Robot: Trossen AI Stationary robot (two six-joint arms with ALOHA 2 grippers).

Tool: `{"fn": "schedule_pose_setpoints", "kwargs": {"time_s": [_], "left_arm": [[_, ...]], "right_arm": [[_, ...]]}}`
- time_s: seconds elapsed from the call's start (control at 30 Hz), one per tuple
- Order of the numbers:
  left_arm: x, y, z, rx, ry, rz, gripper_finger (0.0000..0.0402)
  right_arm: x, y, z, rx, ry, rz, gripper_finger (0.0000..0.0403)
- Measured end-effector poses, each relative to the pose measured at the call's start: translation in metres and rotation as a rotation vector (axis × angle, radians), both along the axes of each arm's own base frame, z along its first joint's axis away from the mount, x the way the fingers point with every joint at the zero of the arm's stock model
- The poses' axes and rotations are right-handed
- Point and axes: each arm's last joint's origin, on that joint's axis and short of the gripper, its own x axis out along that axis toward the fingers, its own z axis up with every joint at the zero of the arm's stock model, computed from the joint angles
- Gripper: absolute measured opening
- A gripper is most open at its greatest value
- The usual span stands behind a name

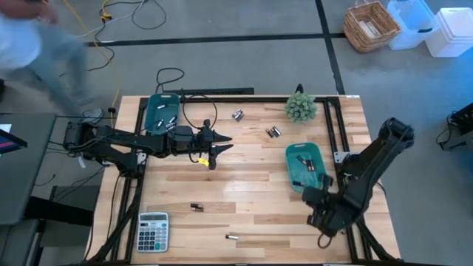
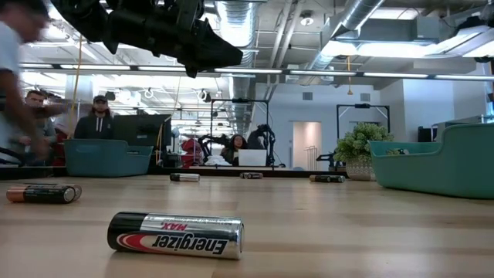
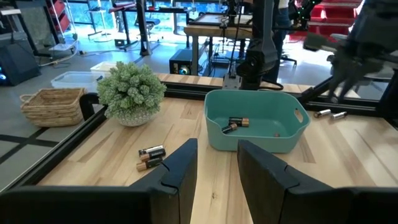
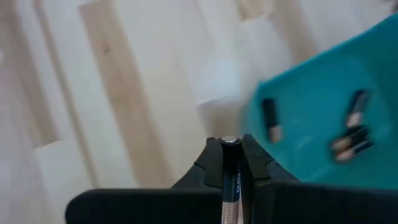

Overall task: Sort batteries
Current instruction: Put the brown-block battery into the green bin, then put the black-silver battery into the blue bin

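Note:
My right gripper [image 4: 231, 144] is shut on a dark-and-silver battery [image 4: 231, 177] and hovers off the near end of the right teal bin [image 1: 305, 166], which holds several batteries [image 4: 348, 134]. My left gripper [image 3: 217, 168] hangs open and level above the table's left-centre [image 1: 214, 151], with nothing between its fingers. Loose batteries lie on the wood: one pair [image 1: 238, 114] and another [image 1: 273, 131] toward the far side, one [image 1: 196, 207] and another [image 2: 175, 233] near the front edge. A second teal bin [image 1: 162, 112] with batteries sits at the far left. My right gripper pinches the battery between its two fingers, and the battery lies along them. Its silver end [image 4: 230, 140] shows at the fingertips and its body runs back between them. The fingers slant steeply down from above. The battery is lifted clear of the table.
A grey calculator [image 1: 153, 230] lies at the near left corner. A small potted plant [image 1: 301, 108] stands at the far right. A black frame rail [image 1: 336, 125] runs along the right side. A blurred person [image 1: 29, 37] moves beyond the far left corner.

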Motion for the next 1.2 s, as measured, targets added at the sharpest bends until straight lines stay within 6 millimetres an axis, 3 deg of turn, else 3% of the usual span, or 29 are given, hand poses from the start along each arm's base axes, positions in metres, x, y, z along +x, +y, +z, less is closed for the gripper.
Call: {"fn": "schedule_pose_setpoints", "kwargs": {"time_s": [0.43,0.57,0.7,0.93,1.2], "left_arm": [[0.000,0.000,0.000,0.000,0.000,0.000,0.0107],[0.000,0.000,0.000,0.000,0.000,0.000,0.0107],[0.000,0.000,0.000,0.000,0.000,0.000,0.0107],[0.000,-0.003,-0.001,0.001,0.013,-0.010,0.0107],[0.000,-0.003,-0.003,-0.001,0.036,-0.011,0.0107]], "right_arm": [[0.008,-0.078,0.026,-0.123,0.123,-0.105,0.0026],[0.016,-0.091,0.025,-0.133,0.147,-0.155,0.0068],[0.024,-0.101,0.018,-0.152,0.185,-0.191,0.0135],[0.022,-0.101,0.015,-0.156,0.197,-0.201,0.0231],[-0.008,-0.069,0.023,-0.095,0.097,-0.197,0.0234]]}}
